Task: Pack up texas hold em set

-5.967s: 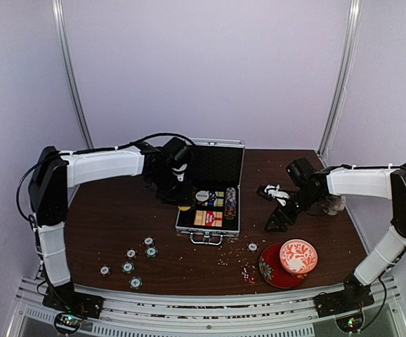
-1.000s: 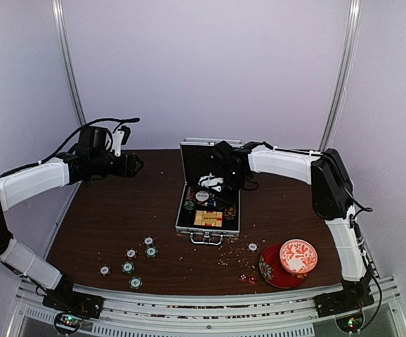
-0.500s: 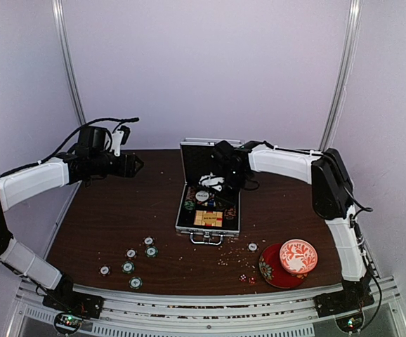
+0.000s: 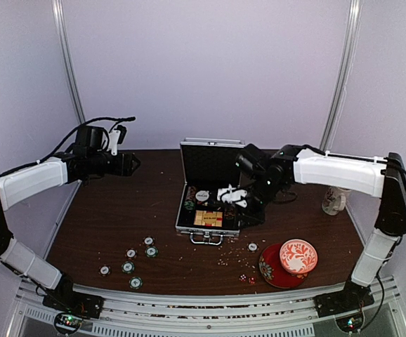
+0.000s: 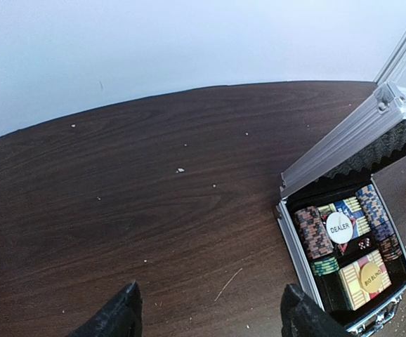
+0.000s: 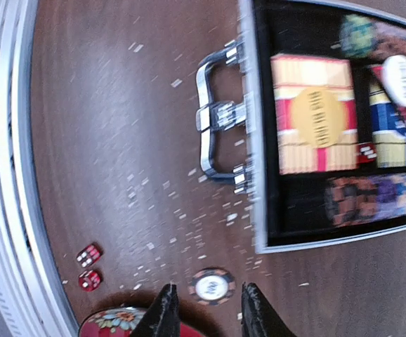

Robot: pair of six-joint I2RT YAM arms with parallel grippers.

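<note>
Case (image 4: pixel 208 223) open mid-table, cards (image 6: pixel 315 116) and chip rows (image 5: pixel 314 232) stowed. Several loose chips (image 4: pixel 128 267), two dice (image 6: pixel 87 254) lie out front. Left gripper (image 5: pixel 206 316) parted, empty, far off; right gripper (image 6: pixel 204 309) parted, empty, by case.

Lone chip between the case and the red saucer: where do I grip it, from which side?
Pinch the lone chip across its rim, right claw coming straight down from above. It lies flat on the table, so only its thin edge offers a hold. The saucer is near, so probably keep off that side.
</note>
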